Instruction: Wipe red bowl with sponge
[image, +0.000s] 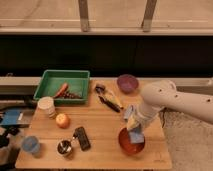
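The red bowl sits on the wooden table near its front right corner. My gripper hangs at the end of the white arm, just over the bowl's far rim. It is shut on the sponge, a small blue-grey block that dips into the bowl's opening. Whether the sponge touches the glossy inside cannot be made out.
A purple bowl stands at the back right and a pale grey-blue cloth lies beside the arm. A green tray is at the back left. An orange fruit, a black remote-like thing, a white cup, a metal cup and a blue cup fill the left.
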